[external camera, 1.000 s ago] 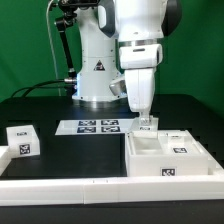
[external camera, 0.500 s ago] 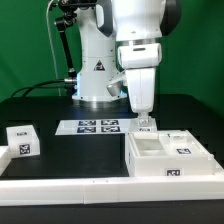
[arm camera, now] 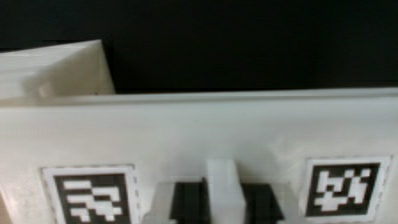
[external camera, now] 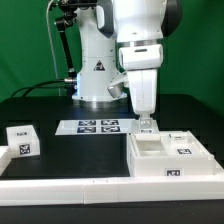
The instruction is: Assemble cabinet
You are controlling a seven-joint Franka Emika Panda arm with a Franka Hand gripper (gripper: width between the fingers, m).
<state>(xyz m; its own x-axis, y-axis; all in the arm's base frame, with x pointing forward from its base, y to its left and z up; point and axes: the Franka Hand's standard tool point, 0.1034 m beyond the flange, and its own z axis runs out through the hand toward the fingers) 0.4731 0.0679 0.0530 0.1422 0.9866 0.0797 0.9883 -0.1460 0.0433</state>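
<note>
**Tool down at the cabinet's back wall**

A black desk (external camera: 60, 110) is carrying everything, and a plain green wall (external camera: 200, 60) is closing off the room behind the white arm (external camera: 140, 50). A low white rail (external camera: 90, 186) is running along the near edge of the desk. The marker board (external camera: 100, 126) is lying flat in the middle, in front of the arm's base. A small white tagged cube (external camera: 22, 140) is sitting well apart at the exterior view's left.

The cabinet (external camera: 172, 160) is lying on the desk at the exterior view's right, just behind the rail. It is resting like a shallow tray, with its open side facing up. Its long axis is running roughly from the exterior view's left to its right, and a tagged face is pointing toward the camera.

The tool (external camera: 148, 122) is hanging straight down from the arm, with its tips at the cabinet's far wall, near the corner closest to the marker board. Its fingers are pressed on that wall.

In the wrist view a white cabinet (arm camera: 196, 125) panel is filling the picture up close, blurred, and is showing two tags (arm camera: 89, 190) low down.
</note>
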